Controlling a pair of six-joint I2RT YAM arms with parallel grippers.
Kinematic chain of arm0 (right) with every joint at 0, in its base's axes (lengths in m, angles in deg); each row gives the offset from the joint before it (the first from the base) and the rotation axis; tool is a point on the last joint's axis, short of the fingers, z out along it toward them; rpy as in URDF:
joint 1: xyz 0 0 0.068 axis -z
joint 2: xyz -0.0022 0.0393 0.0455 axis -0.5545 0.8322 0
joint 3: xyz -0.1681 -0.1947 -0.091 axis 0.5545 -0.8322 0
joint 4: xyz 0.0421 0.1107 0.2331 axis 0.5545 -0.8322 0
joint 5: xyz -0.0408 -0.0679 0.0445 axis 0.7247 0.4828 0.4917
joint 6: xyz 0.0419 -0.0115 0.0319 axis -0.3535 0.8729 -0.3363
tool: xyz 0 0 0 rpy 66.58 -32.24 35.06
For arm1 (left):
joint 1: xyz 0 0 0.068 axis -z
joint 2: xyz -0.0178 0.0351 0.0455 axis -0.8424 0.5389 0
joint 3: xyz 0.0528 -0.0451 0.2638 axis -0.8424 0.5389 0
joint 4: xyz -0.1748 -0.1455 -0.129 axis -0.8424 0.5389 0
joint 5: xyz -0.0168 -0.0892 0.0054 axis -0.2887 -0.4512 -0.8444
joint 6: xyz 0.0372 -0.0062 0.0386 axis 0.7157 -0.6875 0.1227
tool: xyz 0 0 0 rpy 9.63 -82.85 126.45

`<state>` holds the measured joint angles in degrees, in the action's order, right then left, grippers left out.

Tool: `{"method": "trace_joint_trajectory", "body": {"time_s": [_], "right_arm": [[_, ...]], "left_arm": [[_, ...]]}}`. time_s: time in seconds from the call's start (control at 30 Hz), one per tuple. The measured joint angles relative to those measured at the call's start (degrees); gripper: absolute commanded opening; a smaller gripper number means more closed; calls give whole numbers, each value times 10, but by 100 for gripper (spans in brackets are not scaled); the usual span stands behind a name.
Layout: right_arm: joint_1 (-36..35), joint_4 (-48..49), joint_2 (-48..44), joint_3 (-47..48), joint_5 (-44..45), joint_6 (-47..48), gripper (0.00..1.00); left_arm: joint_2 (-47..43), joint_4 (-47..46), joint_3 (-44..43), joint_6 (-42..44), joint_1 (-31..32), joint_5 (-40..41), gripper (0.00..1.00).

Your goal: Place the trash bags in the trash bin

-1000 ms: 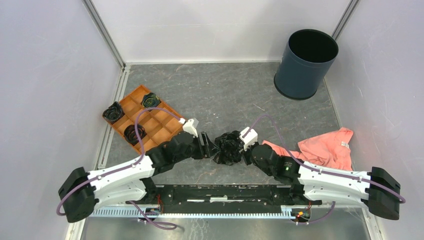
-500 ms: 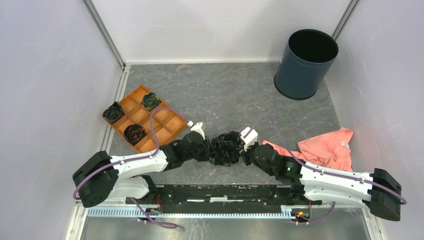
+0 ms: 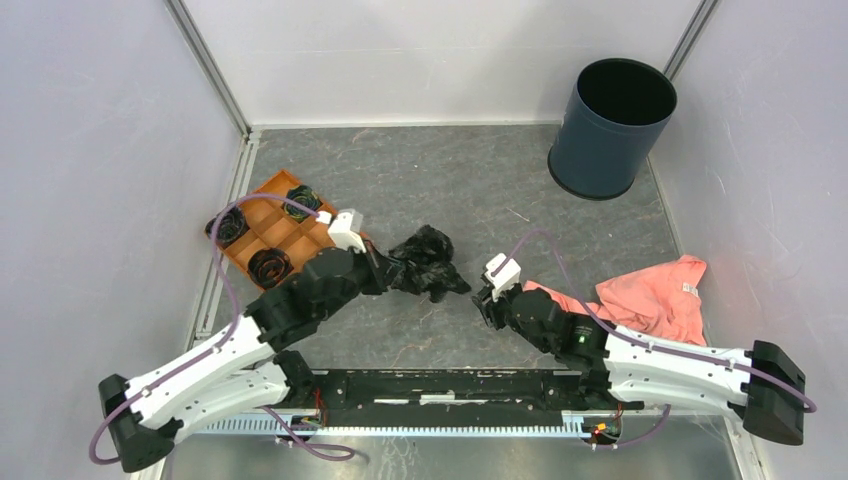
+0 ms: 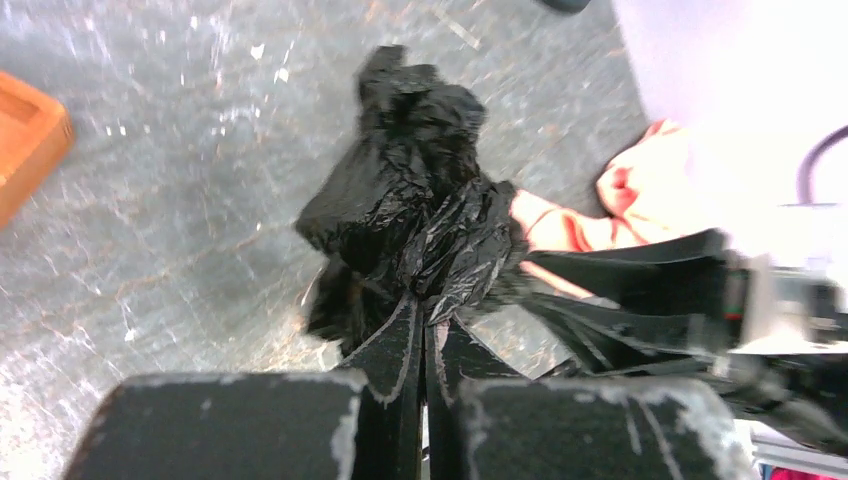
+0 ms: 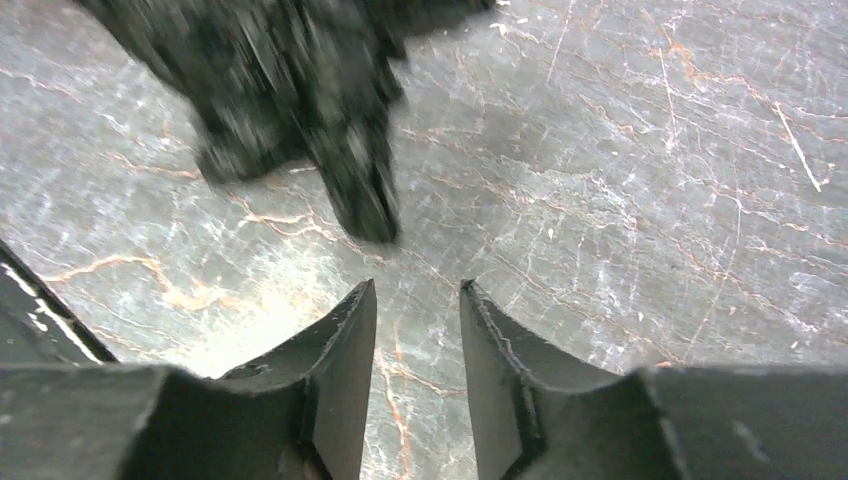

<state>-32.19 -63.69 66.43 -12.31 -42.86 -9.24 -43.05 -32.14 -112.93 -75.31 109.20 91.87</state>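
Because its film is thin and crinkly, the crumpled glossy black plastic trash bag (image 3: 428, 262) should handle as very light, soft and slippery. I judge it likelier to unfurl or trail a loose tail than to tear, so the safest hold is a pinch on a bunched fold.

Nearest the arm bases, the right end effector (image 3: 487, 300) sits low over the grey marbled counter (image 3: 470, 190), well short and left of the dark navy round plastic trash bin (image 3: 598, 150). Its jaws are parted and bare. Slightly farther out, and farther left of the bin, the left end effector (image 3: 388, 272) is clenched on the bag, which appears lifted off the counter. A rumpled pink cloth (image 3: 650, 295) lies on the near side of the bin. Farthest left of the bin is the orange plastic compartment tray (image 3: 325, 245), with three smaller black film wads (image 3: 268, 266), likely more bags, in it or at its edge. The bin stands upright at the far end, well apart from the held bag.

The left wrist view alone shows the fingers (image 4: 400, 345) pressed together with film gathered between them. The right wrist view shows bare counter in its gap. Only the overhead view shows the whole bin.
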Motion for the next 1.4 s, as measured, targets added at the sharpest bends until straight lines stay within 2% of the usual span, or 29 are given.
{"method": "trace_joint_trajectory", "body": {"time_s": [0.1,0.2,0.27,0.37,0.6,0.77,1.13,1.4], "right_arm": [[0,-12,20,10,3,8,54],[0,-22,27,26,2,15,73],[0,-25,27,37,0,18,89],[0,-19,27,49,-19,25,98],[11,15,87,88,-78,37,98],[59,66,119,88,-179,24,98],[134,208,114,18,-353,16,98],[183,237,73,-22,-432,16,98]], "left_arm": [[-27,28,-40,19,0,9,2],[-33,46,-70,37,0,10,2],[-31,52,-78,43,0,9,2],[-16,59,-80,47,0,1,2],[29,70,-79,49,0,-45,2],[26,61,-75,49,0,-69,2],[12,48,-72,49,0,-118,2],[-22,32,-72,57,0,-144,2]]}}
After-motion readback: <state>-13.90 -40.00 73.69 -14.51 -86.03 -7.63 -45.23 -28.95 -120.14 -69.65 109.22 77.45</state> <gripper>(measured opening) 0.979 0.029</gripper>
